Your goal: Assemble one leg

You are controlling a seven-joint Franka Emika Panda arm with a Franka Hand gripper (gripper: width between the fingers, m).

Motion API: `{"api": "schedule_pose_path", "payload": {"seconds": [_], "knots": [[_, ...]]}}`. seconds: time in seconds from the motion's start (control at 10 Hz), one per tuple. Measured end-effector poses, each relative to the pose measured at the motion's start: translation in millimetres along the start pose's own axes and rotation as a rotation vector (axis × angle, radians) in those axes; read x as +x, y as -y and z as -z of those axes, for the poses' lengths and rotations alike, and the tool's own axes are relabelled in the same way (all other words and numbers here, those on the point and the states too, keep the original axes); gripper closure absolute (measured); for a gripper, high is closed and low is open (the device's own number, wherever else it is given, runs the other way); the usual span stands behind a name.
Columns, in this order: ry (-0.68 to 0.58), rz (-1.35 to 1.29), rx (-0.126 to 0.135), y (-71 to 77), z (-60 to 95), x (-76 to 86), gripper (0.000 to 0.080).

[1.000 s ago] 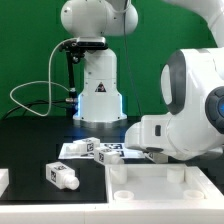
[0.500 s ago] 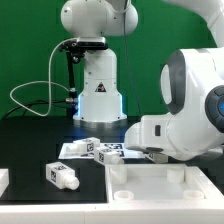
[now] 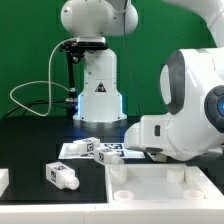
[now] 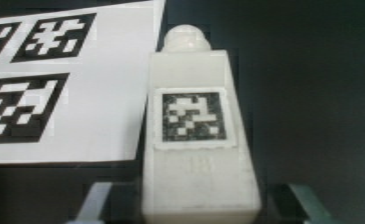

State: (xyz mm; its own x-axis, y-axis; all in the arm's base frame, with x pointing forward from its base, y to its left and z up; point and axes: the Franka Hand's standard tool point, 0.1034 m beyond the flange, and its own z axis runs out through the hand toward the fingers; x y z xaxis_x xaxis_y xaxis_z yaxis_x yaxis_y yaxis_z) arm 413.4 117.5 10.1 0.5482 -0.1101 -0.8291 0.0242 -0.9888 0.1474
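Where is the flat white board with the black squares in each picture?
Exterior view: the marker board lies flat on the black table, in front of the robot's base, near the picture's middle.
Wrist view: the marker board fills one side of the picture, close beside the leg.
Shared landmark: the black table under the board shows in both views.
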Motion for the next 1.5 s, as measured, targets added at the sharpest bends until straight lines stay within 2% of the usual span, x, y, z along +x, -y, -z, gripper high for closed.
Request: {"api": "schedule_pose_path", "payload": {"seconds": [0.1, 0.2, 0.3, 0.4, 0.5, 0.6, 0.7, 1.0, 1.1, 1.2, 1.3, 1.4, 1.5], "knots": [[-0.003, -0.001, 0.002, -0.5, 1.4, 0.3, 0.0517], [-0.017, -0.011, 0.037, -2.8, 19.1, -0.3, 0.0517], [-0.034, -0.04, 0.089, -10.7, 52.0, -5.0, 0.0517], [-0.084, -0.066, 0.112, -17.9, 84.1, -6.4, 0.0517], [-0.184, -0.065, 0.126, -26.3, 116.1, -7.3, 0.0517], [-0.312, -0.049, 0.108, -37.1, 137.2, -0.1, 0.0515], [-0.409, -0.006, 0.063, -45.1, 143.3, 7.7, 0.0515], [-0.591, -0.009, 0.098, -38.2, 147.4, 10.9, 0.0515], [-0.652, 0.0, 0.131, -36.3, 154.8, 10.1, 0.0515], [-0.664, 0.0, 0.251, -42.0, 179.2, 0.1, 0.0515], [-0.792, -0.019, 0.296, -55.3, 213.0, 0.9, 0.0515], [-0.928, -0.02, 0.305, -57.1, 231.6, -7.3, 0.0515], [-0.967, 0.007, 0.239, -55.1, 222.7, -16.8, 0.0515]]}}
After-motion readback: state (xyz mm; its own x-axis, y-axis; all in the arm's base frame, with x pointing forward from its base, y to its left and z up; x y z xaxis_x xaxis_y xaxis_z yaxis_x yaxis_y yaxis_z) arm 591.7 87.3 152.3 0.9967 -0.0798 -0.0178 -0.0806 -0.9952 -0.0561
